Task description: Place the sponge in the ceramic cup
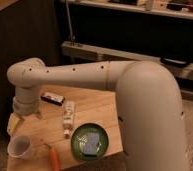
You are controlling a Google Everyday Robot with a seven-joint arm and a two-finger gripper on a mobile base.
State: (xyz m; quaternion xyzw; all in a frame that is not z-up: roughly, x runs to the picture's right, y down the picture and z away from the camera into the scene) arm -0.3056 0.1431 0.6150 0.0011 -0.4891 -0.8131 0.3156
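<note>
The sponge (pixel 91 141), a small flat blue pad, lies inside the glossy green bowl (pixel 75 138) near the table's front edge. The ceramic cup (pixel 20 146), plain white and tapered, stands upright at the front left corner of the table. My gripper (pixel 24 120) hangs from the wrist at the left, just above and behind the cup and well left of the bowl. Its jaws stand open and nothing shows between them. My large white arm crosses the view and hides the table's right side.
An orange carrot-like item (pixel 55 157) lies between cup and bowl at the front edge. A small bottle (pixel 68 118) lies on its side behind the bowl. A dark packet (pixel 52 97) lies further back. The wooden table (pixel 97 107) ends close on the left and front.
</note>
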